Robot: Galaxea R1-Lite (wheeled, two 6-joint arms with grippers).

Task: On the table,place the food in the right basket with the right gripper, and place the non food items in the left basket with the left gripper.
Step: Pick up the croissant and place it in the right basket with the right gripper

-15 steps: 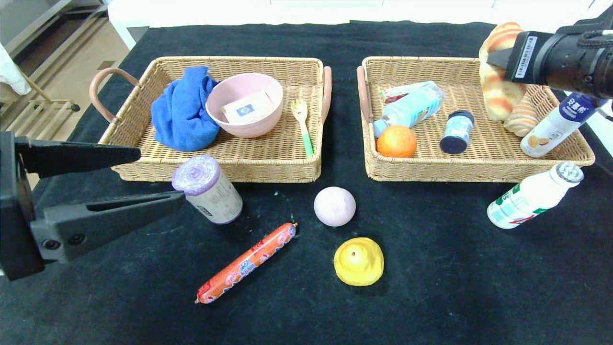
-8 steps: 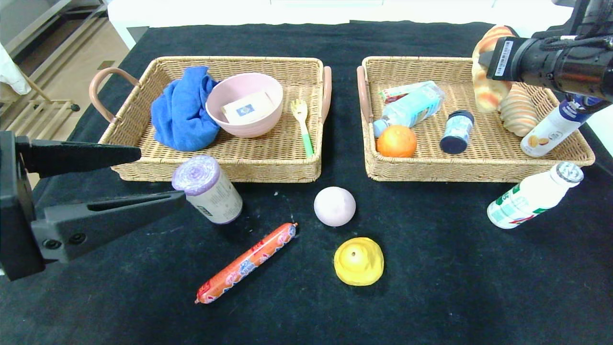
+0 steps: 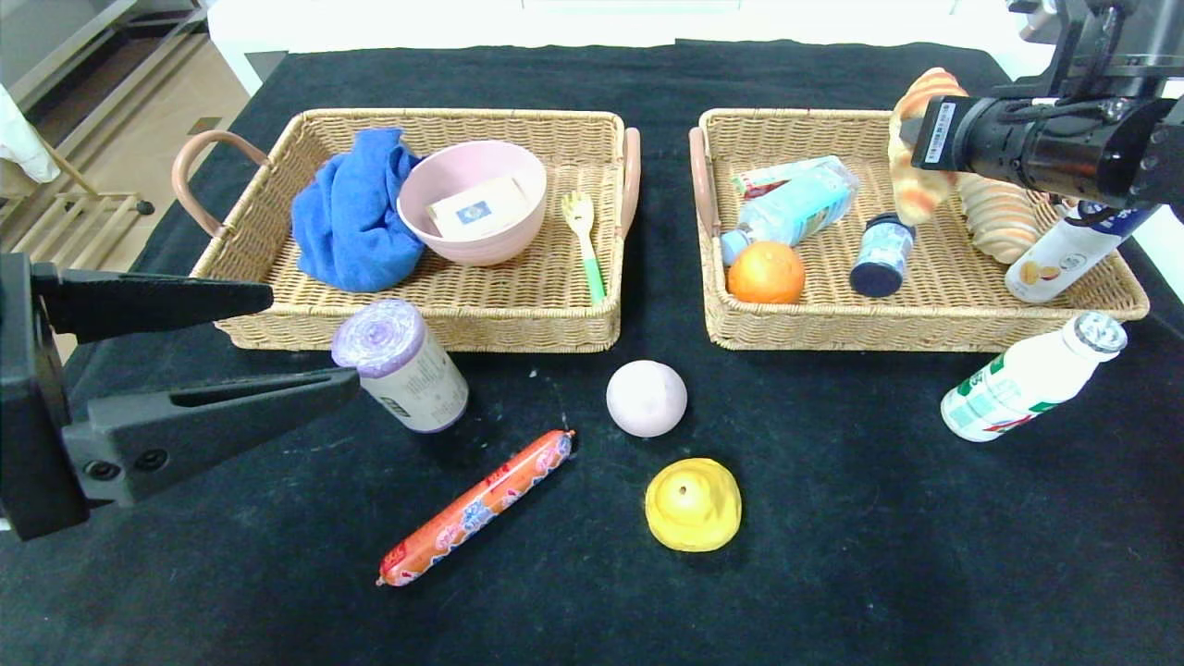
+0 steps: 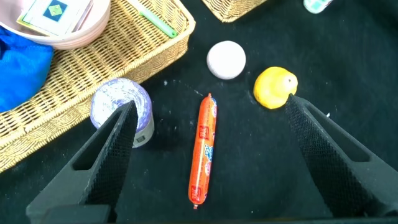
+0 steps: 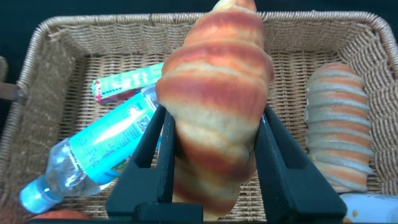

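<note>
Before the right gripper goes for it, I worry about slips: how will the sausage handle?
The sausage lies flat on the table; its round tube shape will probably roll sideways if nudged. Its glossy wrapper looks slippery. Being long and thin, it may bend slightly when lifted.

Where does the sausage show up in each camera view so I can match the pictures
Head view: the sausage lies on the table in front of the left basket, lower centre.
Left wrist view: the sausage lies in the middle, between the open left gripper's fingers.
Right wrist view: not in it.
Shared landmark: the white ball just beyond the sausage's far end.
</note>
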